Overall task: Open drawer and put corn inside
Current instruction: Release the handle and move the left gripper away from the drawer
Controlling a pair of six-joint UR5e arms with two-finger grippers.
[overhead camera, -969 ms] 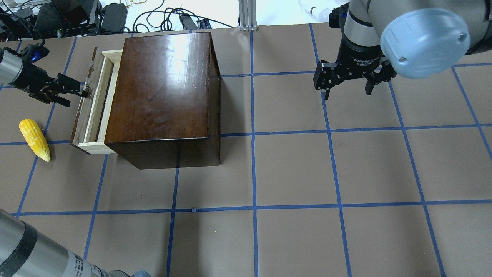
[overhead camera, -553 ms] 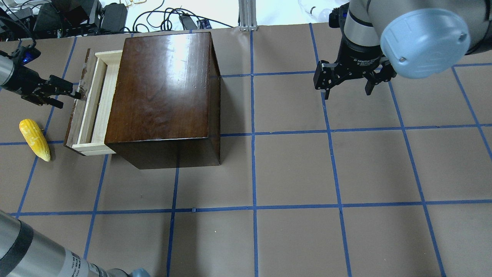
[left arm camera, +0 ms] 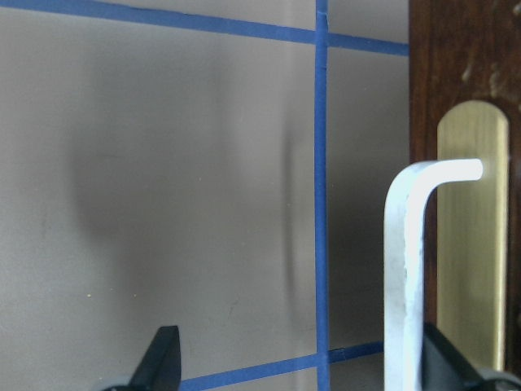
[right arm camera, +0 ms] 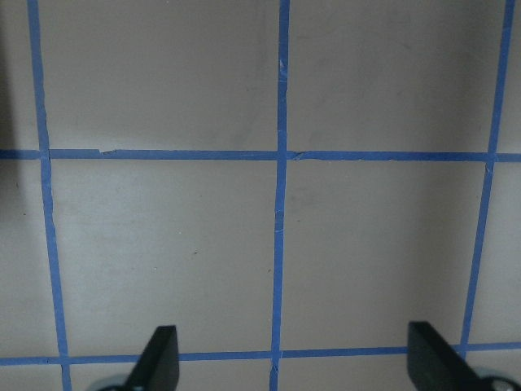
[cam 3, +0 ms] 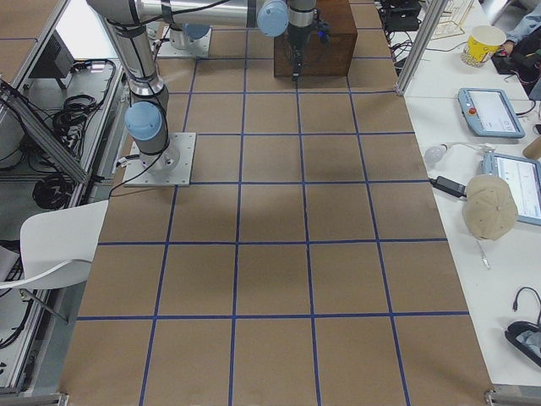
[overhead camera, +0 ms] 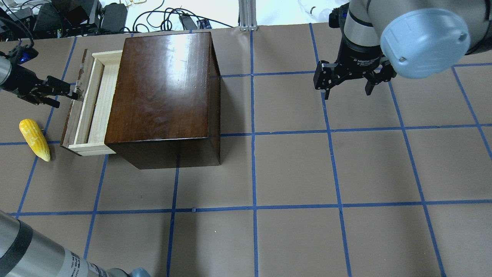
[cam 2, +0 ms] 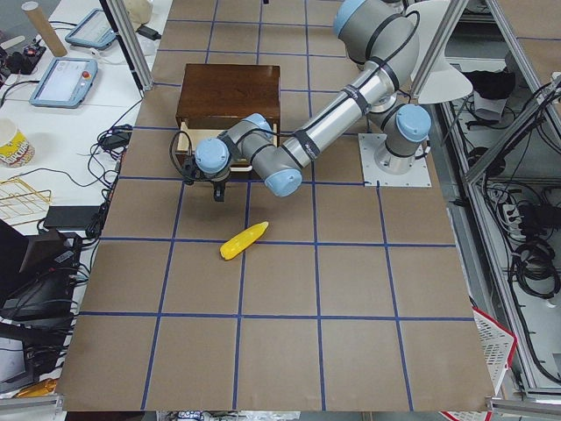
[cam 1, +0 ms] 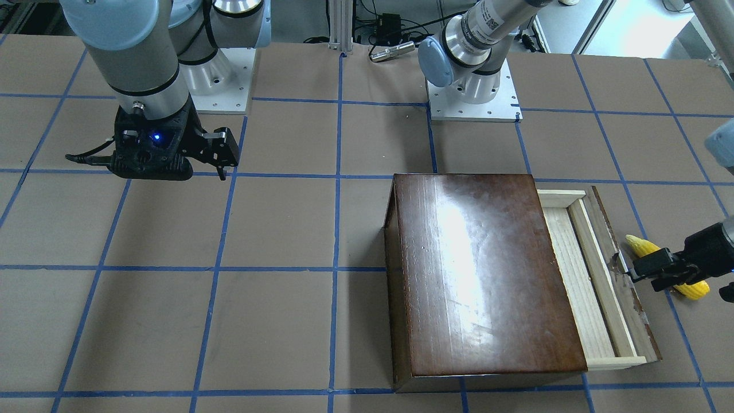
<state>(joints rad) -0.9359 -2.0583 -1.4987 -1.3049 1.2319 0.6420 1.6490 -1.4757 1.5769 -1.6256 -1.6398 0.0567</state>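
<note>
The glossy dark brown box stands at the table's far left. Its drawer is pulled partly out on the box's left side, and its pale-wood tray is bare inside. My left gripper is open at the drawer's dark front panel. In the left wrist view the bent metal handle stands between the fingers, close to the right-hand one. The yellow corn lies on the table left of the drawer. My right gripper is open and empty above the table's right half.
Cables and gear lie beyond the table's far edge, with an aluminium post at the far middle. Both arm bases sit on the robot's side. Blue tape lines grid the brown table.
The drawer has slid further out of the box, toward the overhead view's left, and my left gripper has moved left with it. The corn and the right arm have not moved.
</note>
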